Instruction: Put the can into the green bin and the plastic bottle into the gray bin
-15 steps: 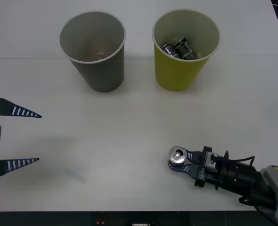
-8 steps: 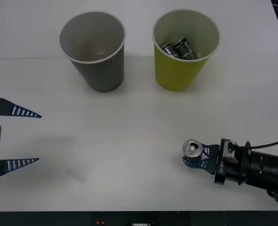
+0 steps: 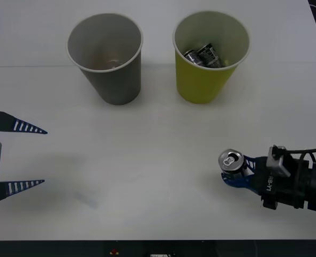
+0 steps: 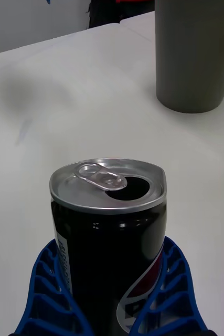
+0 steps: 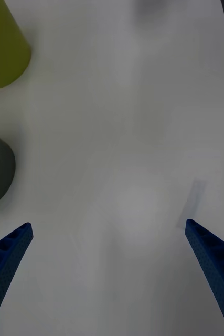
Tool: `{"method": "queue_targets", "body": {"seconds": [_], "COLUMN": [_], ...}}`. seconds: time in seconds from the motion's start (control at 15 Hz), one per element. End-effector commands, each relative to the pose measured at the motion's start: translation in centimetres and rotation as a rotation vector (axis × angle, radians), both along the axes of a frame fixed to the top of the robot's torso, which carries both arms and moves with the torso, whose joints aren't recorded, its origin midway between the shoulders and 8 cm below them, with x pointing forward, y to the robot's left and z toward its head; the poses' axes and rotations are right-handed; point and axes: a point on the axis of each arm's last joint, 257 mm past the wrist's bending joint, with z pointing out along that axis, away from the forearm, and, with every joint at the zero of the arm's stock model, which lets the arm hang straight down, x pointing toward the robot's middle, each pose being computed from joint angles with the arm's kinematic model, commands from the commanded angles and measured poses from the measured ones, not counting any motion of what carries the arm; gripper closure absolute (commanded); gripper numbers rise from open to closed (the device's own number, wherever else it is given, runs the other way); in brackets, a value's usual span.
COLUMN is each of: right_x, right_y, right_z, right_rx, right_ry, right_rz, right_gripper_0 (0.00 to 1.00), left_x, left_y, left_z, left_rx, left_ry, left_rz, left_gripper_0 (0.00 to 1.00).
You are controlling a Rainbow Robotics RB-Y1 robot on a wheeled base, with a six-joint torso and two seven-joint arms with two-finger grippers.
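While gripped and upright over the broad white table [image 3: 158, 139], near its front right corner, sits the task's piece in hand — more on that last, going down by size.

Two large tapered paper cups toward the far side, side by side but apart: the gray bin [image 3: 106, 56], pale whitish inside, seemingly with nothing of note in it; the yellow-green bin [image 3: 210, 56] with rolled rim, already holding dark cans. No plastic bottle to be made out anywhere on the table.

Left gripper [image 3: 19, 157] parked at the left edge, blue ribbed fingers spread wide, nothing between them.

Right gripper [image 3: 235, 171] raised at the front right, blue fingers clenched on either side of the small black drink can [image 4: 109, 231] — silver top up, pull tab and open mouth showing, body upright, label partly visible between the fingers. Clear of the table, not resting on it.

Step in hand, by judgement: carrying the can to the green bin, well short of it — the cup stands farther back and somewhat inward of the can. Next move calls for height enough to clear the rolled rim, travel forward until centred over the opening, then release; too low an approach risks knocking the light cup over.
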Motion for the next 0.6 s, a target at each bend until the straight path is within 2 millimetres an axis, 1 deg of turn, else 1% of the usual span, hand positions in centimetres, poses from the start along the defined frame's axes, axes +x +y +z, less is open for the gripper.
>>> {"method": "queue_targets", "body": {"seconds": [0.07,0.4,0.47,0.6], "right_x": [-0.4,-0.8,0.2,1.3], "right_y": [-0.5,-1.3,-1.4,-1.2], "right_z": [2.0,5.8,7.6,10.4], "right_rx": [-0.058,-0.193,-0.19,-0.169], "right_ry": [0.026,0.067,0.043,0.009], "right_rz": [-0.044,-0.129,-0.181,-0.244], "right_gripper_0": [1.0,1.0,1.0,1.0], "left_x": [0.0,0.0,0.0,0.0], "left_y": [0.0,0.0,0.0,0.0], "left_z": [0.0,0.0,0.0,0.0], "left_rx": [0.0,0.0,0.0,0.0], "left_ry": [0.0,0.0,0.0,0.0], "left_rz": [0.0,0.0,0.0,0.0], "left_gripper_0": [0.0,0.0,0.0,0.0]}}
